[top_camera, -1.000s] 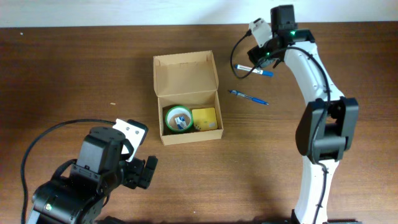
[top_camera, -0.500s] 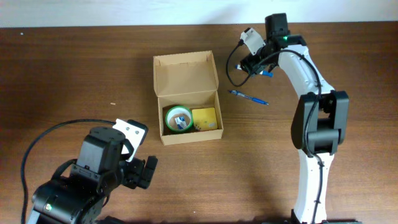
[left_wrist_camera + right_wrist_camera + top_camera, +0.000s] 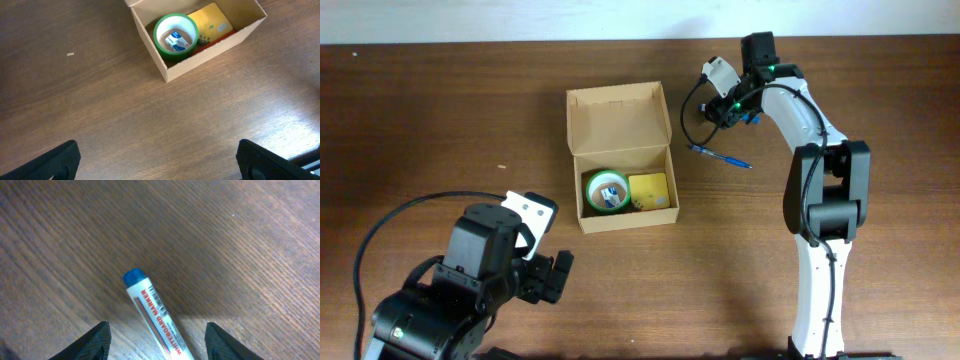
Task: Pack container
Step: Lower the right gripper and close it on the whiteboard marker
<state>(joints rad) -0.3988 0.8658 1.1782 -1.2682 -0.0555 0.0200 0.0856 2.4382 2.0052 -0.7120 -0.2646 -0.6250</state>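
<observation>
The container (image 3: 620,205), a tan cardboard box, stands open with its lid flap (image 3: 618,118) raised at the back. A green tape roll (image 3: 606,189) and a yellow sticky-note pad (image 3: 648,188) lie inside; the left wrist view shows the container (image 3: 200,55) too. A white whiteboard marker (image 3: 155,315) with a blue cap lies on the table between the fingers of my right gripper (image 3: 160,347), which is open, with a gap on each side. Overhead, the right gripper (image 3: 730,108) sits right of the lid. My left gripper (image 3: 160,165) is wide open over bare wood.
A blue pen (image 3: 720,157) lies on the table between the container and the right arm. The left arm (image 3: 470,290) fills the front left corner. A small pale scrap (image 3: 501,167) lies left of the box.
The right gripper has swung left and toward the front and come down over the marker, its jaws narrowing. The left arm has not moved.
</observation>
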